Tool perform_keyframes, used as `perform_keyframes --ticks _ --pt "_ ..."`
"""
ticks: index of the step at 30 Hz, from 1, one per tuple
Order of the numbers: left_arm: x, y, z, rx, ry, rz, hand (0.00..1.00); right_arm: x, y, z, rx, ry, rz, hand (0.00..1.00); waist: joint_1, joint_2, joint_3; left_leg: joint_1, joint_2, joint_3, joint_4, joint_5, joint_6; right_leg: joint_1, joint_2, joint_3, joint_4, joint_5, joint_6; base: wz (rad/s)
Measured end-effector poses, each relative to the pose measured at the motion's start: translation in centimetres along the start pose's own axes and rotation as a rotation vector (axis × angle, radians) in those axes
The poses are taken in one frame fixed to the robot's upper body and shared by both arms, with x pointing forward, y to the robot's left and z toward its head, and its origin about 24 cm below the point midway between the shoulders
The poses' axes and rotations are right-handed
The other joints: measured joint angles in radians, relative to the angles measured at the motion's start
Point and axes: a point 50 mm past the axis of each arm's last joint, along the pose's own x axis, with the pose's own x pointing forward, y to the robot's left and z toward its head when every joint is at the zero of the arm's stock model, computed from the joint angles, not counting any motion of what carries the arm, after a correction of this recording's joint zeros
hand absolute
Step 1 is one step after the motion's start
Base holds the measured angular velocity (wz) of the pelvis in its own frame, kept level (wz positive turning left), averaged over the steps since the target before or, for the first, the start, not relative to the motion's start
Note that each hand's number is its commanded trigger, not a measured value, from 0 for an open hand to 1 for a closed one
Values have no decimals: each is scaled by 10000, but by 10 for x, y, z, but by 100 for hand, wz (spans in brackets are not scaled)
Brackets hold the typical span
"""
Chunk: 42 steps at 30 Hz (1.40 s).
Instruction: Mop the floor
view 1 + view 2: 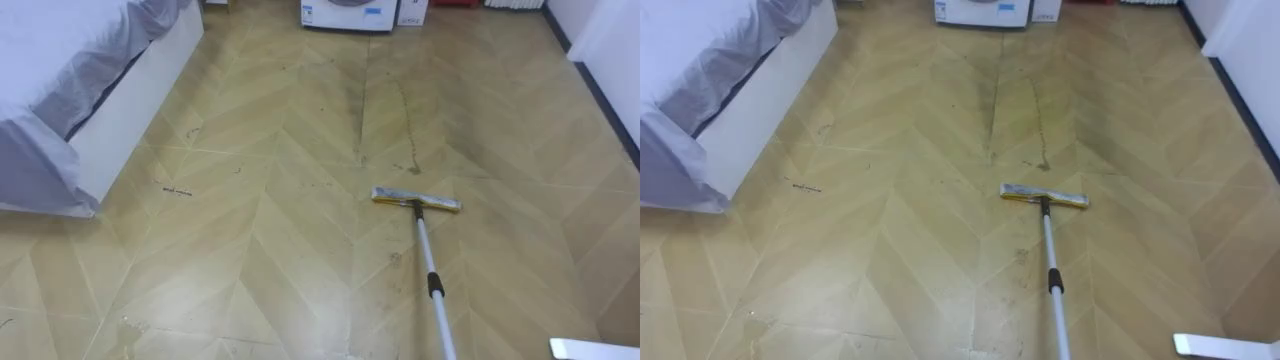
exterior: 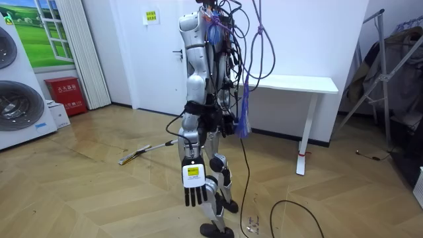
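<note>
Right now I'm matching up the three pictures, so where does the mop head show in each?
Left eye view: the mop head lies on the floor right of centre.
Right eye view: mop head likewise, slightly nearer the centre.
Room view: mop head on the floor, at the room view's left of the robot.
Shared landmark: the white washing machine, at the eye views' top edge and the room view's left edge.

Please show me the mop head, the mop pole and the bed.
mop head [image 1: 416, 200], left eye view, middle of the pad
mop pole [image 1: 427, 250], left eye view, white shaft
bed [image 1: 140, 100], left eye view, white side panel
</note>
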Motion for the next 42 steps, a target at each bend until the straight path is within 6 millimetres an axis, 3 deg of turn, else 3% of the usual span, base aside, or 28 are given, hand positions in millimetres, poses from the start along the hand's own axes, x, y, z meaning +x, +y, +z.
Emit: perform_keyframes --ticks 16,24,33,42 --pt "0 1 0 48 70 148 0 -3 0 14 2 -242 -108 100 47 -135 2 -120 -9 37 83 1 -1 -148 12 117 -1 -3 -3 0" --pt "-1 0 11 165 -239 122 0 -4 3 21 -33 -385 -52 100 23 -280 30 -499 -15 -3 429 1 -2 -282 -46 77 19 -2 -3 0" --pt "-5 -17 35 986 -835 23 0 -8 3 35 -24 -788 -324 100 1 19 34 -1858 -8 -15 774 3 2 -1608 -90 -43 409 123 -80 3" --pt "-11 -38 62 1043 -1661 -417 0 -15 1 59 369 -1689 -741 100 193 225 152 -4506 -23 -39 2253 4 4 -4387 -328 187 2068 43 -266 0"
